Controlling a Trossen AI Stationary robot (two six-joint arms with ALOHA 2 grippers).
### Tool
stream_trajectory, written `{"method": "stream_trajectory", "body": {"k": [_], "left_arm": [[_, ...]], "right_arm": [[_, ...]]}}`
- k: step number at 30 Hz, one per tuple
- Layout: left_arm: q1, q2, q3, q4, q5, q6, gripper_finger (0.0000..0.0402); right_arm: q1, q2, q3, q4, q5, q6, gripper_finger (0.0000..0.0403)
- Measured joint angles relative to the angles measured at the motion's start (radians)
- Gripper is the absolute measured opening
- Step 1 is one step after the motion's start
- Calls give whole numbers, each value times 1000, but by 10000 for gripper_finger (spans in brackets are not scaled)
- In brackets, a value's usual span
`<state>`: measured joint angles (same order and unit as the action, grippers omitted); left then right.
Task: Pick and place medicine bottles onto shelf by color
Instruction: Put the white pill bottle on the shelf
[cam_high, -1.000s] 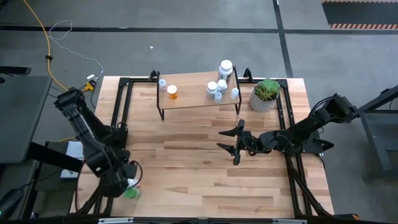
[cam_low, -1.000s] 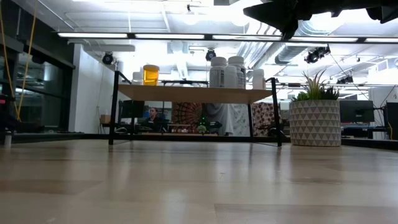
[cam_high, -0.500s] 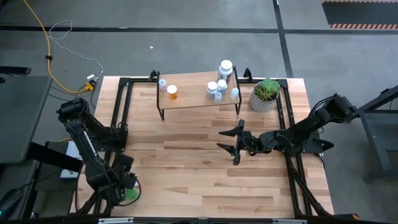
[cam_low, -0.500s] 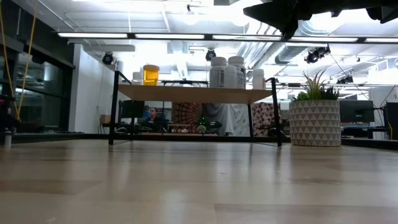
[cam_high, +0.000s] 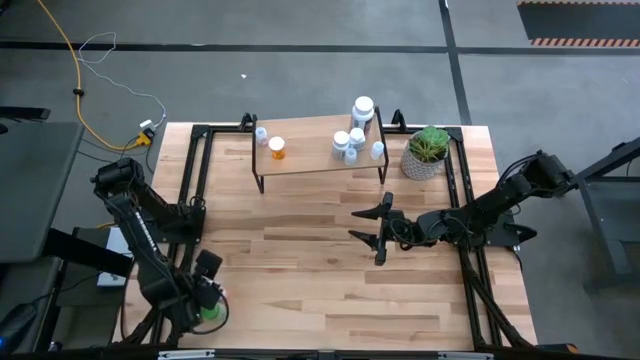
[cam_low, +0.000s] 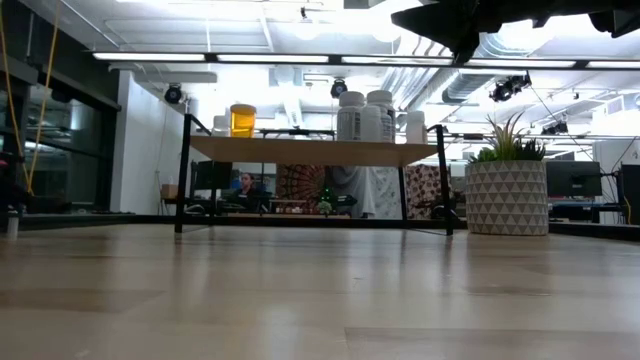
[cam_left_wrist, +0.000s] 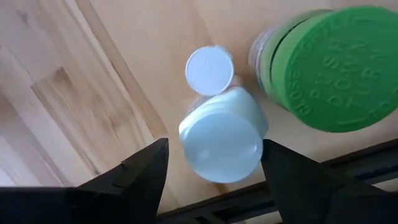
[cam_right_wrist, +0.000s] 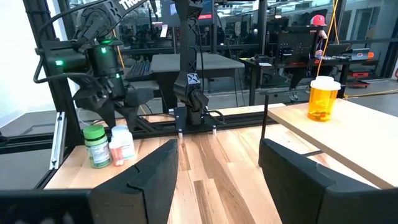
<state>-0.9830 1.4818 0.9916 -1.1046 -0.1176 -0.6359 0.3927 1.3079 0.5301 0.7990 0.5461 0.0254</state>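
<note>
1. My left pincer (cam_left_wrist: 211, 171) hangs wide open over the near-left corner of the worktop (cam_high: 330, 270), holding nothing, with a white bottle (cam_left_wrist: 222, 143) between its fingers.
2. Just beside it stand a green bottle (cam_left_wrist: 329, 68) and a small white cap (cam_left_wrist: 209, 70), crowded close.
3. I judge these light, stiff and slick plastic; take the white one round its body, below the cap.
4. My right pincer (cam_high: 378, 228) waits open and empty mid-worktop.
5. The shelf (cam_high: 310, 160) already carries an orange bottle (cam_high: 277, 148).
</note>
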Motion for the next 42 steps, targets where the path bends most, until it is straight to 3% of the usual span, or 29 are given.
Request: {"method": "stream_trajectory", "body": {"k": [35,42], "left_arm": [[75,0,-1,-6,47,144,243],[75,0,-1,7,23,242,243]], "right_arm": [[0,0,0,-2,0,4,216],[0,0,0,-2,0,19,216]]}}
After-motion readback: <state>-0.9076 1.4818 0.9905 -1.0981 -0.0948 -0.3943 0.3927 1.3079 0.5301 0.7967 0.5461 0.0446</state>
